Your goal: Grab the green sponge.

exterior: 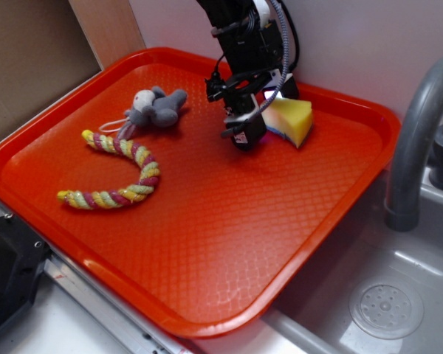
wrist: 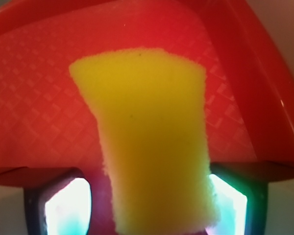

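The green sponge shows as a yellow foam wedge with a thin dark layer along its lower edge, lying on the red tray near its far right rim. My gripper is down at the sponge's left end. In the wrist view the sponge fills the middle and reaches between the two fingers of the gripper. The right finger touches the foam, while a narrow gap separates it from the left finger. The gripper is open around the sponge.
A grey plush mouse lies at the tray's far left, with a yellow-pink twisted rope curled in front of it. A grey faucet and sink basin stand to the right of the tray. The tray's raised rim runs just beyond the sponge.
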`<action>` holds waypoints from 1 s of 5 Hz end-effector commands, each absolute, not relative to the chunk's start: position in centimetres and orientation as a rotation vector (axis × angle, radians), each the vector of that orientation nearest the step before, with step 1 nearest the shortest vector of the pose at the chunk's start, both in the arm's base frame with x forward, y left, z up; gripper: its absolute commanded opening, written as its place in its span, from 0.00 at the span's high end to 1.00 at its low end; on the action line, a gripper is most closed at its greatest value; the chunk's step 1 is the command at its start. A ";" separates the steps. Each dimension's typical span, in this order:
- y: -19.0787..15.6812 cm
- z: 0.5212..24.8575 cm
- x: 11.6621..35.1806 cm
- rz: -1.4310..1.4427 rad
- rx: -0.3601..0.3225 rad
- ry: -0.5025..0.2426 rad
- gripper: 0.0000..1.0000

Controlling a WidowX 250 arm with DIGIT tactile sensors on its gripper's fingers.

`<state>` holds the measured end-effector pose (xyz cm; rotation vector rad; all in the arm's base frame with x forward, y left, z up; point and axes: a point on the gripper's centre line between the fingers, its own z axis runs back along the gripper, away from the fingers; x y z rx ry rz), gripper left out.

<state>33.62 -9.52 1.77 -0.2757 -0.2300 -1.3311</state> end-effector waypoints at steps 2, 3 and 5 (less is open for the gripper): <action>-13.8 2.7 32.3 -1.566 -0.252 -0.312 0.09; -13.9 2.7 32.0 -1.583 -0.278 -0.320 1.00; -13.8 2.3 31.7 -1.562 -0.265 -0.293 1.00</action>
